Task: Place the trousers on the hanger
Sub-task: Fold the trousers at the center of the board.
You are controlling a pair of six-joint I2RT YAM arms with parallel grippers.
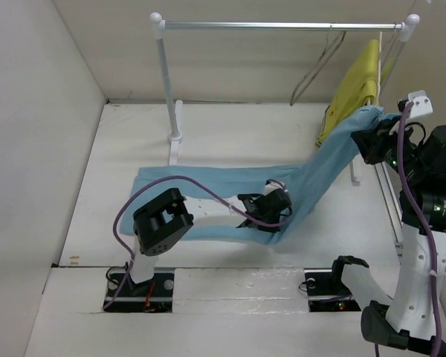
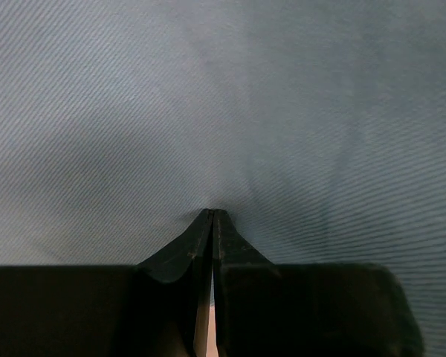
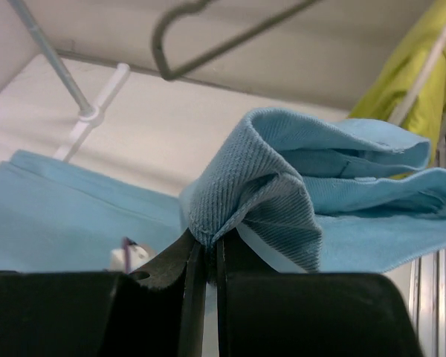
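One pair of light sky-blue cloth trousers (image 1: 208,190) is spread on the white worktop (image 1: 134,141), one end raised in the right gripper (image 1: 368,140), clamped on a fold; the left gripper (image 1: 266,210) is pinched shut on its middle. One grey wire hanger (image 1: 316,71) is hung beside one yellow-green garment (image 1: 353,82).

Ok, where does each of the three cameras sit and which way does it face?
Top external: above and behind the robot, looking down; left arm and right arm show.
Left wrist: close over the trousers; left gripper, pinching them, shows.
Right wrist: looks toward the hanger; right gripper, pinching trousers, shows.
Shared: all see the trousers.
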